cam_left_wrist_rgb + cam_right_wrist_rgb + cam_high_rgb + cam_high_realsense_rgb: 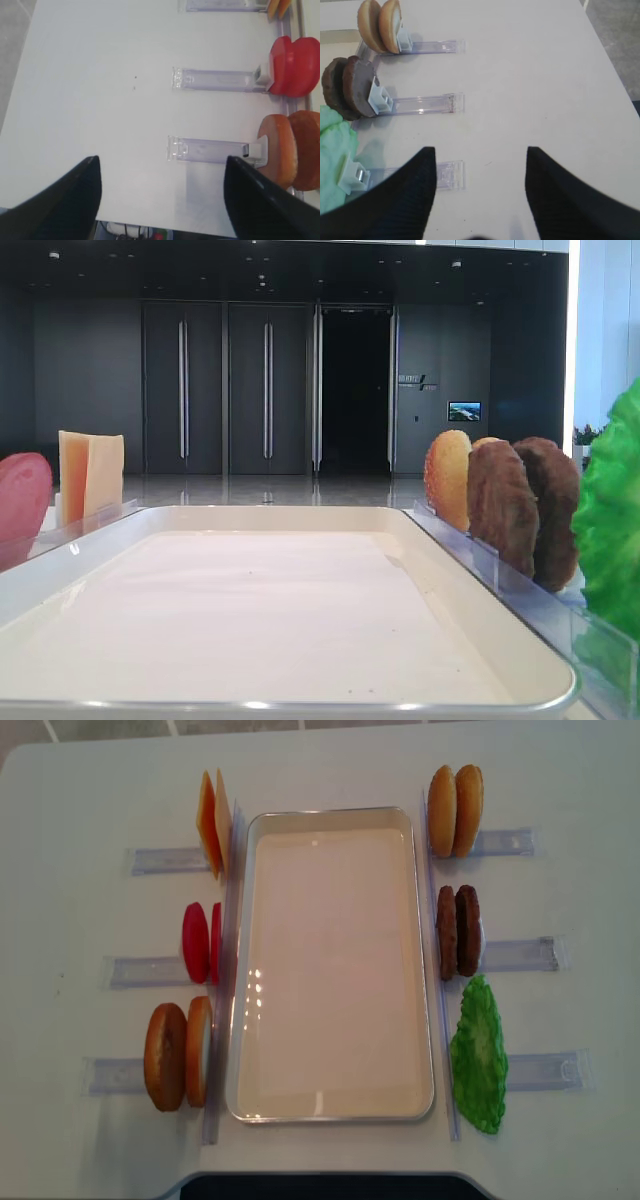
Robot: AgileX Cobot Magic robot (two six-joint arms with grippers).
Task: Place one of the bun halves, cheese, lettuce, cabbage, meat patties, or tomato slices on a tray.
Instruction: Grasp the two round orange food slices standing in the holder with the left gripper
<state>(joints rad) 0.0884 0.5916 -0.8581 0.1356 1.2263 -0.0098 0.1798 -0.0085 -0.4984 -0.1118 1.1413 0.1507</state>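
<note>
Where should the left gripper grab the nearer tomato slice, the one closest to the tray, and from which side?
Grip the tomato slice by its upper rim, coming straight down from above. It stands on edge in the clear holder, flat faces toward the tray and its twin, so open jaws of the left gripper should probably straddle those faces.

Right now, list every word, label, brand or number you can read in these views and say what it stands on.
No text can be read.
Wall sign beside the dark doorway: too small and blurred to read.
Small lit screen on the same wall: shows a picture, no legible words.
Tray, clear holders and food pieces: no print visible.
</note>
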